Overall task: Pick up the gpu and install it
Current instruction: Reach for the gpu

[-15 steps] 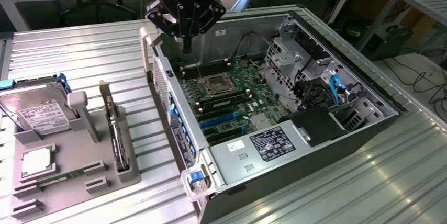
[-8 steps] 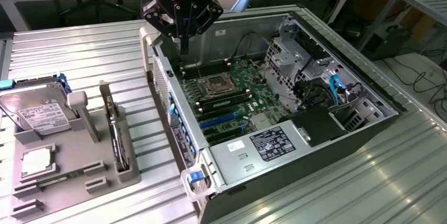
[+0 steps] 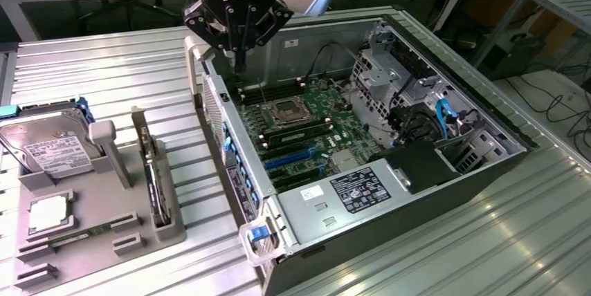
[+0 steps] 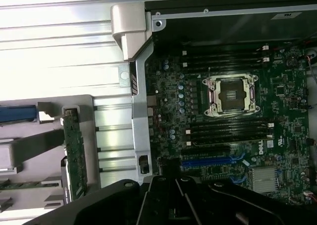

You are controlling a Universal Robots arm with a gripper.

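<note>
The gpu (image 3: 152, 171) is a thin dark card standing on edge in a slot of the grey holder tray (image 3: 93, 241), at the exterior view's left of the open computer case (image 3: 443, 171). In the wrist view the gpu (image 4: 75, 155) shows as a narrow green-edged board beside the case wall. My gripper (image 3: 238, 62) hangs over the case's far corner, above the motherboard (image 3: 309, 130), with its fingers shut together and nothing between them. Its dark fingers (image 4: 171, 190) hang over the board near the blue expansion slots (image 4: 208, 161). The gripper is well apart from the gpu.
A silver hard drive (image 3: 51, 147) with a white label and a small square CPU chip (image 3: 48, 214) also sit in the tray. The board carries an open CPU socket (image 3: 284, 113) and blue slots (image 3: 291, 161). The drive cage (image 3: 388, 75) and power supply (image 3: 356, 192) line the case. Everything rests on a ribbed metal table (image 3: 111, 68).
</note>
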